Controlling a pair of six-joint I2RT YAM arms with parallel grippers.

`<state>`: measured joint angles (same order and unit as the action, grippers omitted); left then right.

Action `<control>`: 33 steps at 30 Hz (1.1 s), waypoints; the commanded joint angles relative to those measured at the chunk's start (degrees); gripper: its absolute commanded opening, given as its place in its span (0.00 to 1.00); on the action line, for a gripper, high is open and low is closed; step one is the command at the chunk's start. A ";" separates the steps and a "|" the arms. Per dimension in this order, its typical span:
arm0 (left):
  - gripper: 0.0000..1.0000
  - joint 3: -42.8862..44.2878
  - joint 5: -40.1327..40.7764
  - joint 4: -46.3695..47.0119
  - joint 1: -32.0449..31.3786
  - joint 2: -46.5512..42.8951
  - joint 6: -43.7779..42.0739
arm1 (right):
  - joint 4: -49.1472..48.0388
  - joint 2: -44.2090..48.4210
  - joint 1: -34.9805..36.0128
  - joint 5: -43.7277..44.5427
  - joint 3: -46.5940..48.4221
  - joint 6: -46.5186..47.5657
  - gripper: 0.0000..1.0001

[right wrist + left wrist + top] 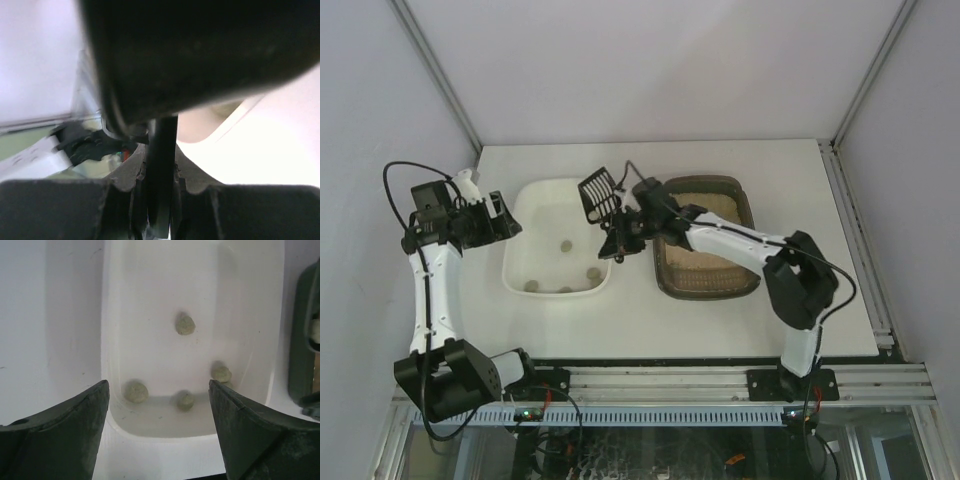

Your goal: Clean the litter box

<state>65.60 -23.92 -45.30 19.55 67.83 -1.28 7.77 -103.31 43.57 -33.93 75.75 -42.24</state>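
The litter box [740,205], a dark brown tray with pale sand, sits right of centre; its dark edge shows in the left wrist view [304,340]. My right gripper [620,238] is shut on the handle of the black slotted scoop [599,192], which is raised over the right rim of the white tray [520,240]. In the right wrist view the scoop's handle [161,165] is clamped between the fingers and its head fills the top. Several grey-green clumps [185,324] lie in the white tray [150,290]. My left gripper [157,405] is open and empty, at the tray's left end [505,215].
The enclosure walls rise at the left, right and back. A metal rail [720,385] runs along the table's near edge. The table's far part behind both trays [650,160] is bare white surface.
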 commanded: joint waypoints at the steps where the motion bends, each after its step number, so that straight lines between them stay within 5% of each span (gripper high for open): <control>1: 0.85 -0.64 6.69 3.27 0.69 -1.49 8.00 | 29.54 -8.40 6.70 25.67 18.47 14.07 0.00; 4: 0.85 -0.97 12.58 3.59 0.69 -1.77 9.70 | 42.48 -15.69 13.96 44.44 33.80 20.93 0.00; 8: 0.84 -2.86 12.17 4.84 0.82 -2.94 9.71 | 51.04 -22.97 18.65 56.58 45.20 25.31 0.00; 21: 0.90 -4.22 12.77 6.19 0.84 -7.19 11.25 | 47.93 -18.64 20.92 68.43 40.22 24.96 0.00; 23: 1.00 -4.10 15.25 6.18 -0.36 -7.76 14.42 | 44.10 -13.41 20.31 68.84 37.21 22.41 0.00; 27: 1.00 -1.05 32.37 5.42 -10.91 -8.49 23.44 | 33.16 1.75 14.58 59.84 23.60 15.28 0.00; 33: 1.00 2.14 37.34 11.74 -25.11 -5.89 37.58 | 19.40 25.71 -0.15 41.90 1.21 7.76 0.00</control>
<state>62.11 4.36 -38.94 2.33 60.62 24.75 39.81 -91.88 52.23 18.96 86.37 -27.05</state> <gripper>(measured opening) 0.998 0.138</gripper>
